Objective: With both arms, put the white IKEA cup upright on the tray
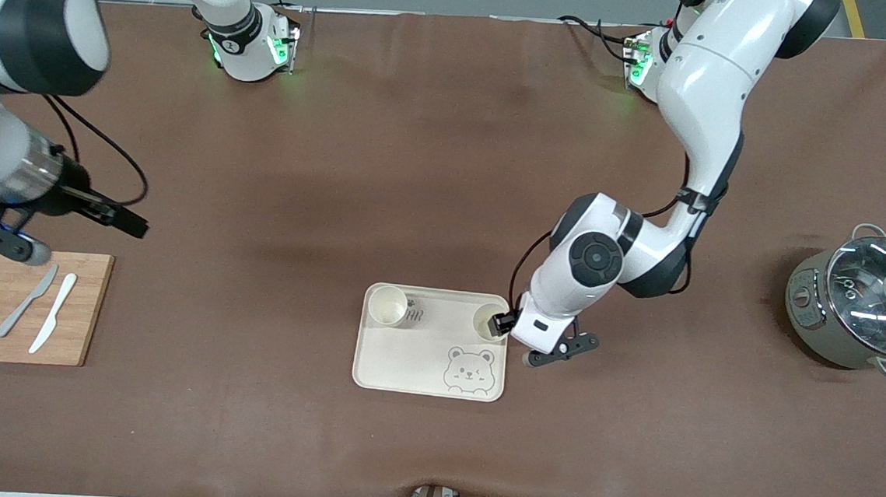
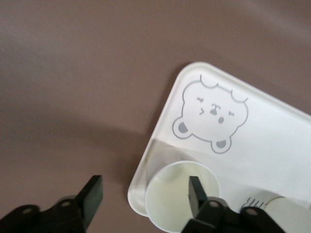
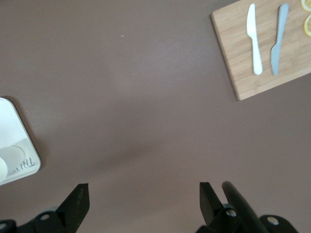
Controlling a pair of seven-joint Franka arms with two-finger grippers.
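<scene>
The cream tray (image 1: 419, 360) with a bear drawing lies at the table's middle. Two white cups stand upright on it. One cup (image 1: 388, 305) is at the corner toward the right arm's end. The other cup (image 1: 485, 319) is at the corner toward the left arm's end. My left gripper (image 1: 504, 327) is open and low at this cup. In the left wrist view (image 2: 143, 194) one finger (image 2: 194, 191) is above the cup (image 2: 170, 204) and the other is outside, over the table. My right gripper (image 1: 133, 223) is open and empty, up above the table near the cutting board; it also shows in the right wrist view (image 3: 143, 199).
A wooden cutting board (image 1: 88, 309) with two knives and two lemon slices lies at the right arm's end. A grey pot (image 1: 864, 301) with a glass lid stands at the left arm's end. The tray's corner (image 3: 14, 145) shows in the right wrist view.
</scene>
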